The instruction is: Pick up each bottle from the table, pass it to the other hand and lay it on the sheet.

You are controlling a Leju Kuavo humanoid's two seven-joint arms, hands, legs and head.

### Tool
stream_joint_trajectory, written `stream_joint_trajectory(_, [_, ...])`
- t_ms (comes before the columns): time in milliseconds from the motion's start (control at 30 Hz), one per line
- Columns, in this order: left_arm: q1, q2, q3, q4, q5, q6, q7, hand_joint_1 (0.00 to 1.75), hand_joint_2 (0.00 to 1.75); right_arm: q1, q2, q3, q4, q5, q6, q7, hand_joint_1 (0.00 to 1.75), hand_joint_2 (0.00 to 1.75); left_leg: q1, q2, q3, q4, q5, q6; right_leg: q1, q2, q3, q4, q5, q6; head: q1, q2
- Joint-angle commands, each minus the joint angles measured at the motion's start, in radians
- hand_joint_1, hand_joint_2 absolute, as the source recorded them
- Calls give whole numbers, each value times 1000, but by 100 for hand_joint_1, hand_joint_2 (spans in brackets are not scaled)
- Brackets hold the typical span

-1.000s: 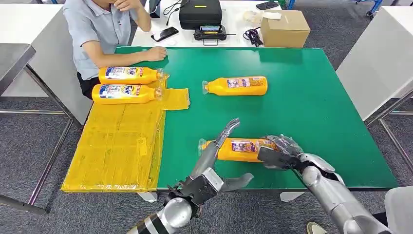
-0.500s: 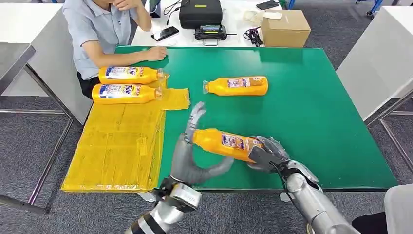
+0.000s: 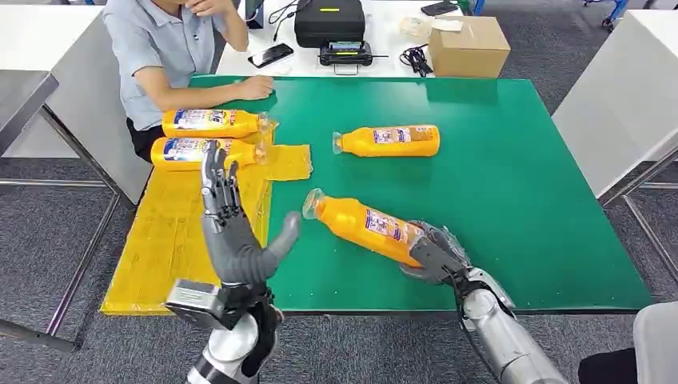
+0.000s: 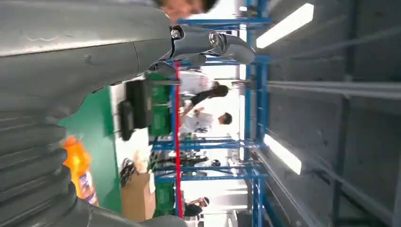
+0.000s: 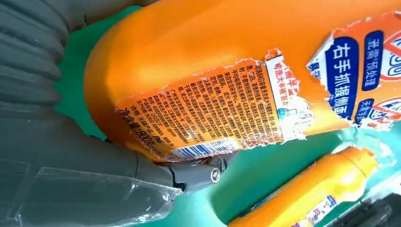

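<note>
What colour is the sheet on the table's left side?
Yellow; the sheet shows best in the head view.

Glossy orange plastic bottle [image 3: 368,228], its paper label [image 5: 208,120] torn ragged; matt green table [image 3: 512,184]; crinkled shiny yellow sheet [image 3: 192,232]; dull cardboard box [image 3: 468,46].

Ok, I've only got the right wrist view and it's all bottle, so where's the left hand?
Observer: The left hand is upright and open beside the sheet, not touching the held bottle.
Operator: Which way does its cap point?
Observer: Toward the left hand; the right hand grips the base end.
Operator: Anything on the sheet?
Observer: Two, at its far end: a far bottle and a near bottle.
</note>
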Motion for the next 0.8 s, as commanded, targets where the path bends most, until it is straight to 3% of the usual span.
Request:
stream_joint_trajectory(33, [0, 50, -63, 126, 289, -94, 33, 0, 175, 1, 58, -64, -42, -9, -3, -6, 175, 175, 1, 2, 3, -1, -1, -2, 1, 1, 3, -1, 0, -2, 1, 0])
stream_joint_trajectory(433, [5, 69, -83, 137, 317, -110, 31, 0, 175, 15, 56, -70, -69, -25, 10, -25, 175, 175, 1, 2, 2, -1, -1, -2, 1, 1, 2, -1, 0, -2, 1, 0])
stream_joint_trajectory(633, [-40, 86, -108, 344, 392, -202, 86, 0, 175, 43, 68, -29, -168, -51, 49, -48, 175, 175, 0, 2, 2, -2, 0, -1, 0, 1, 2, -1, 0, -2, 1, 0])
stream_joint_trajectory(733, [-55, 80, -65, 364, 440, -260, 17, 0, 175, 16, 68, 10, -170, -69, 88, -53, 175, 175, 0, 2, 3, -1, 0, -2, 0, 2, 2, -1, 0, -2, 1, 0])
stream_joint_trajectory(800, [-47, 56, 16, 278, 290, -221, -21, 0, 175, -37, 82, 40, -129, -77, 106, -56, 175, 175, 1, 6, 4, 0, -2, -3, 2, 5, 2, 0, -1, -4, 1, 0])
